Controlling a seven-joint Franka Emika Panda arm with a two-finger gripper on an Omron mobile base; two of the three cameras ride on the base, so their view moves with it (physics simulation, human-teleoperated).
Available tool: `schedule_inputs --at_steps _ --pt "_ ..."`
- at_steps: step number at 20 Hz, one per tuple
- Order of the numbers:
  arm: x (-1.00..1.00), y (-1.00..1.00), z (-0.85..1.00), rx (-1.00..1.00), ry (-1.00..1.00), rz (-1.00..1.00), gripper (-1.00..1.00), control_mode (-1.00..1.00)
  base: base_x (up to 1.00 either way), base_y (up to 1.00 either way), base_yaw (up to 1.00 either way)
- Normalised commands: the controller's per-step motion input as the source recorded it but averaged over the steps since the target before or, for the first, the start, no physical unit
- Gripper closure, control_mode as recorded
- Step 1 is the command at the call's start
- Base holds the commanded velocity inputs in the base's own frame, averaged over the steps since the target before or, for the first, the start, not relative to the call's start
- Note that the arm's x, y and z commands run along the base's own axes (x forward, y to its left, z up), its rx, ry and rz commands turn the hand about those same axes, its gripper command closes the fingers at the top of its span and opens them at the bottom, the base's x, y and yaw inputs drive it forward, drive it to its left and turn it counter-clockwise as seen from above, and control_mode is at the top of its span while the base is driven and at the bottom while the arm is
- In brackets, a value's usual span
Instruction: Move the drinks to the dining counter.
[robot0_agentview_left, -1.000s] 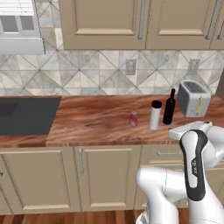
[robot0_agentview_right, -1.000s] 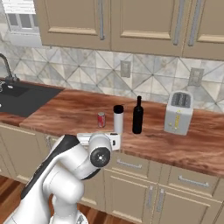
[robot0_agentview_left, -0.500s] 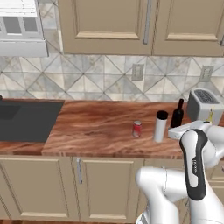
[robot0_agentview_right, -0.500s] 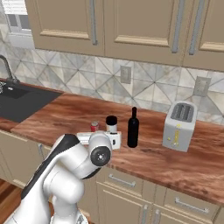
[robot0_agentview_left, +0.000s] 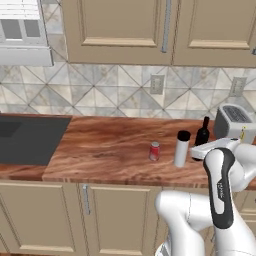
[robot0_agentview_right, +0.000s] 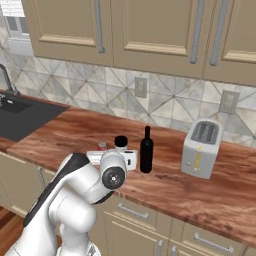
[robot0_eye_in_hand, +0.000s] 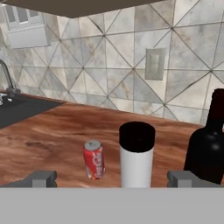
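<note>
Your gripper (robot0_eye_in_hand: 112, 179) hangs w/ jaws spread wide, nothing between them, aimed at the pale-grey cylinder (robot0_eye_in_hand: 137, 155) that stands upright dead ahead on the tabletop (robot0_agentview_left: 110, 150). Red can (robot0_eye_in_hand: 94, 159) sits just left of it, black bottle (robot0_eye_in_hand: 209, 146) just right; all three are near but apart. Judging by looks: the cylinder is rigid, smooth-sided, prob. slippery and top-heavy if full, so take it mid-body below the black cap, square on. The can is light and thin-walled, so squeeze gently. The bottle is likely glass and heavier; grip the wide body, not the neck. Hand view gives you the line-up and the gaps btw drinks, but cuts the bottle's right side off. Right base view shows the whole bottle and the toaster (robot0_agentview_right: 202, 148) beside it, while the arm hides most of the can and cylinder. Left base view shows the can and cylinder clear of the arm, which hides the bottle's lower part.
</note>
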Motion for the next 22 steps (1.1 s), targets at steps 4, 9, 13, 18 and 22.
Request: schedule_inputs --at_steps 4,9,13,18,22 --pt "0.00 0.00 0.00 0.00 0.00 0.00 -1.00 1.00 -0.12 -0.23 0.01" --pt "0.00 0.00 0.00 0.00 0.00 0.00 -1.00 1.00 0.00 -0.01 0.00" --pt "0.00 0.00 0.00 0.00 0.00 0.00 -1.00 1.00 0.00 0.00 0.00" --pt "0.00 0.00 0.00 0.00 0.00 0.00 -1.00 -1.00 0.00 0.00 0.00" --pt "0.00 -0.05 0.00 0.00 0.00 0.00 -1.00 -1.00 0.00 0.00 0.00"
